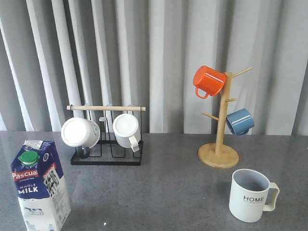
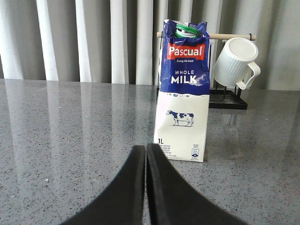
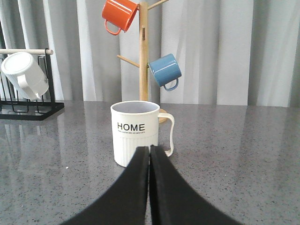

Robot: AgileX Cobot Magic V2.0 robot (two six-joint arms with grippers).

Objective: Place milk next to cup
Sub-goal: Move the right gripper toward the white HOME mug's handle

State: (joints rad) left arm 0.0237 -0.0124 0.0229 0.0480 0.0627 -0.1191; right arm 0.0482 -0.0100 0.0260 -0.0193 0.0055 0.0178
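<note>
Grey pleated curtain behind; grey speckled counter (image 1: pixel 168 183) in front. Landmark: the cup (image 1: pixel 250 195), off-white, ribbed, lettered "HOME", upright, handle turned away from the milk.

The milk (image 1: pixel 39 185) stands upright, well apart from the cup across the counter, green cap on, gable top creased. Behind the cup, a wooden mug tree (image 1: pixel 219 139) carries an orange mug (image 1: pixel 209 81) and a blue mug (image 1: pixel 239 121). Farther from the cup, behind the milk, a black wire rack (image 1: pixel 107 144) holds two white ribbed mugs on their sides.

Left hand (image 2: pixel 145 154): fingers pressed together, holding nothing, pointed at the carton and just short of it. Right hand (image 3: pixel 150 157): fingers likewise together, empty, aimed at the cup.

Step, by my judgement: nothing grasped yet; approach to the carton. Next move calls for the left hand to part its fingers wide enough for the carton body, grip low, keep it upright.

Contents: cup interior appears empty, grey-blue. Carton contents cannot be told.
</note>
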